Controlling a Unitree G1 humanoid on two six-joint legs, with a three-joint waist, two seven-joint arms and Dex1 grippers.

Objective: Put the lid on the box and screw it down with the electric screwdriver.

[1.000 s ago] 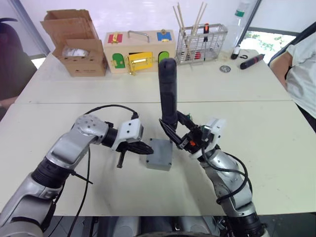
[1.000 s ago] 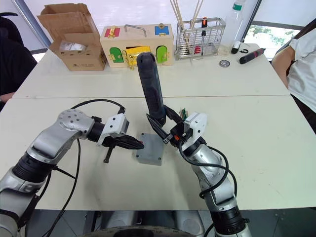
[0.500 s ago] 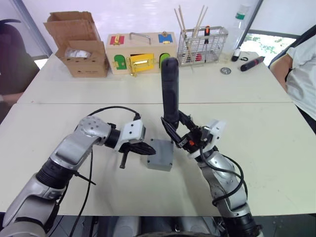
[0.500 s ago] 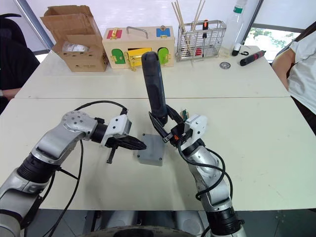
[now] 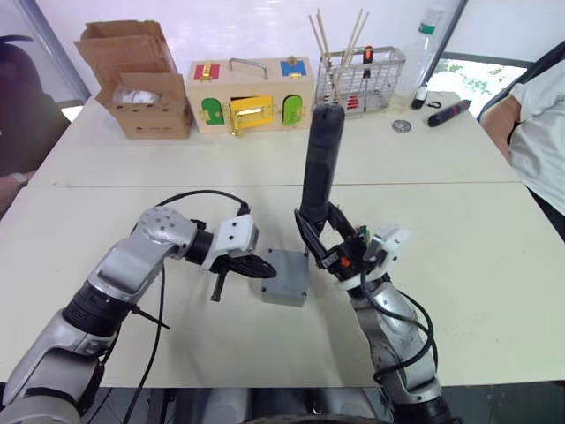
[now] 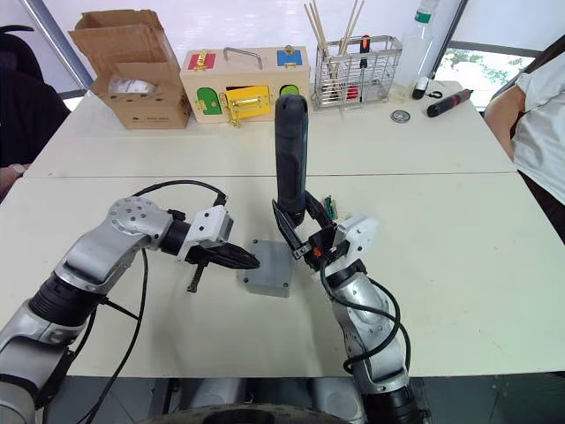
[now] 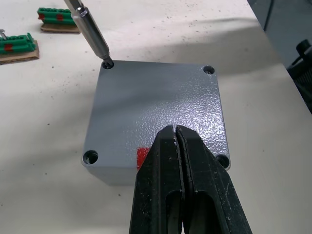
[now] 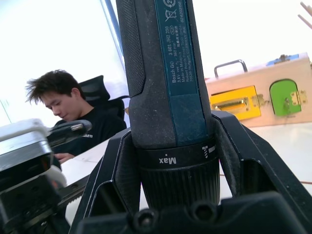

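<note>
— Where is the flat grey plastic lid (image 7: 156, 109)?

— It lies flush on the small square grey plastic box (image 5: 284, 276), which sits on the white table (image 5: 494, 230) between my two arms. Each corner of the lid has a hole, and a small red mark shows at the edge nearest my left fingers.

— And the screwdriver?

— The thick dark blue-black electric screwdriver (image 5: 316, 163) stands nearly upright at the box's 2 o'clock corner. My right gripper (image 5: 328, 250) is clenched around its lower collar, one black finger on each side. In my left wrist view its thin metal bit (image 7: 91, 32) comes down at a slant, with the tip resting in one corner hole.

— Your left hand?

— My left gripper (image 5: 256, 265) is at the box's 9 o'clock side. Its two black fingers (image 7: 163, 180) are pressed together with nothing between them, their tips over the lid's edge by the red mark. Whether they press on the lid, I cannot tell.

— What lies further out?

— At the table's 12 o'clock edge, a wooden box with coloured doors (image 5: 249, 93). At 11, an open brown cardboard box (image 5: 139, 79). At 1, a wire rack holding wooden sticks (image 5: 357, 78), and beyond it a black-and-red pen-like tool (image 5: 448, 112). A person in a light shirt (image 5: 540, 124) sits at 2 o'clock.
</note>
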